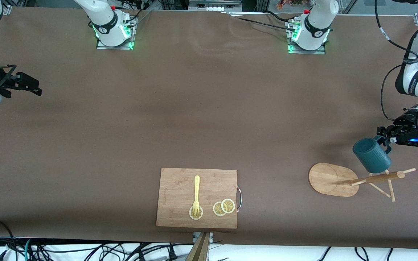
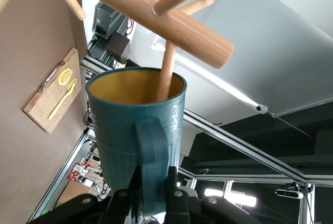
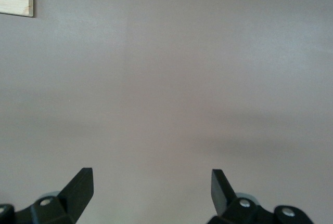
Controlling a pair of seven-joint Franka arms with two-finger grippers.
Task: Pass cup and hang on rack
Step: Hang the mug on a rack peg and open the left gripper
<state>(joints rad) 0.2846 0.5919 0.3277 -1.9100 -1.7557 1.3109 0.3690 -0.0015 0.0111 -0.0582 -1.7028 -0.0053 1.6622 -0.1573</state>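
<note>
My left gripper [image 1: 385,139] is shut on the loop handle of the dark teal ribbed cup [image 1: 371,156] and holds it in the air over the rack [image 1: 376,178]. The rack is a light wooden mug tree with an oval base [image 1: 330,179], a post and thin pegs, at the left arm's end of the table. In the left wrist view my left gripper [image 2: 153,182] clamps the handle, and one peg [image 2: 167,70] reaches into the cup's [image 2: 119,130] yellowish mouth. My right gripper [image 1: 31,85] waits open and empty over bare table at the right arm's end, as the right wrist view [image 3: 152,185] also shows.
A bamboo cutting board [image 1: 174,185] lies near the table's front edge at mid-table, with a yellow fork [image 1: 196,194] and lemon slices [image 1: 223,207] on it. The board also shows in the left wrist view [image 2: 39,112]. Brown table cover [image 1: 209,108] spreads between the arms.
</note>
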